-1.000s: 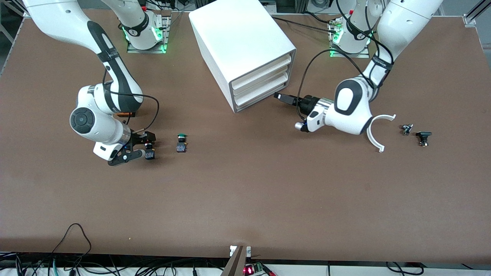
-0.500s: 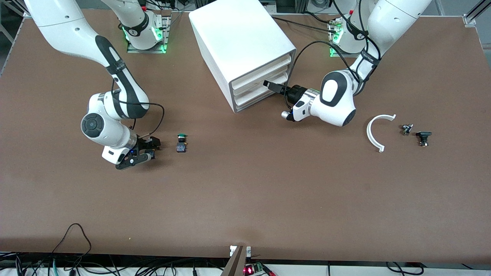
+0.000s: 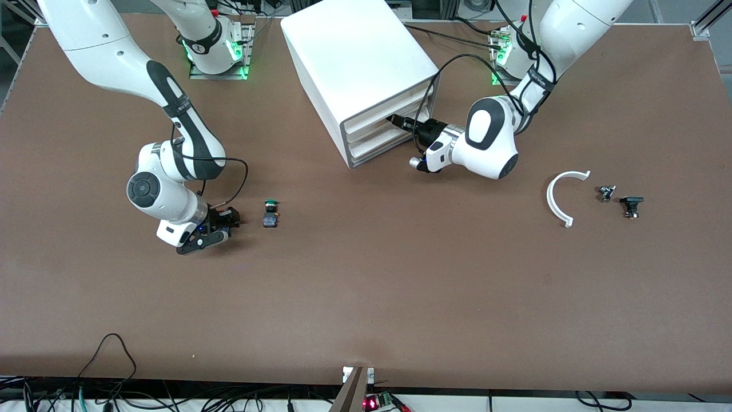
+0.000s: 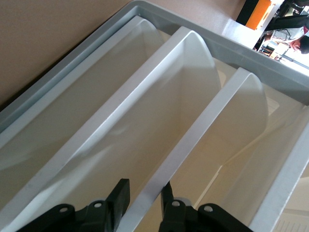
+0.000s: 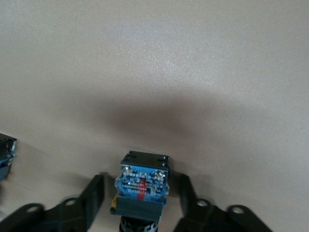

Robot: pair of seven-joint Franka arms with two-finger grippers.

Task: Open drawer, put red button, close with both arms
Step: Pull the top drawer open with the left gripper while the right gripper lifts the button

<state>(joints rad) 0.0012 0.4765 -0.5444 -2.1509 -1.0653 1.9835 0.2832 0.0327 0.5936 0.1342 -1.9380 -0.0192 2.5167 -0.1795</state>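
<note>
The white cabinet [image 3: 354, 51] stands at the table's back middle, its three drawers shut, the lowest drawer [image 3: 389, 142] included. My left gripper [image 3: 396, 120] is at the drawer fronts. In the left wrist view the left gripper [image 4: 145, 191] is narrowly open and straddles one drawer's white front lip [image 4: 203, 121]; I cannot tell which drawer. My right gripper [image 3: 219, 227] is low on the table toward the right arm's end. It is open [image 5: 142, 182] with the red button's black-and-blue body [image 5: 142, 181] between its fingers, gaps on both sides. The red cap is hidden.
A green-capped button [image 3: 270, 213] stands beside the right gripper. An orange box [image 4: 264, 10] shows past the cabinet. Toward the left arm's end lie a white curved piece [image 3: 563, 197] and two small black parts [image 3: 606, 193] [image 3: 631, 205].
My left gripper moved in from in front of the cabinet onto a drawer's front lip. My right gripper shifted toward the green button and now brackets the red button.
</note>
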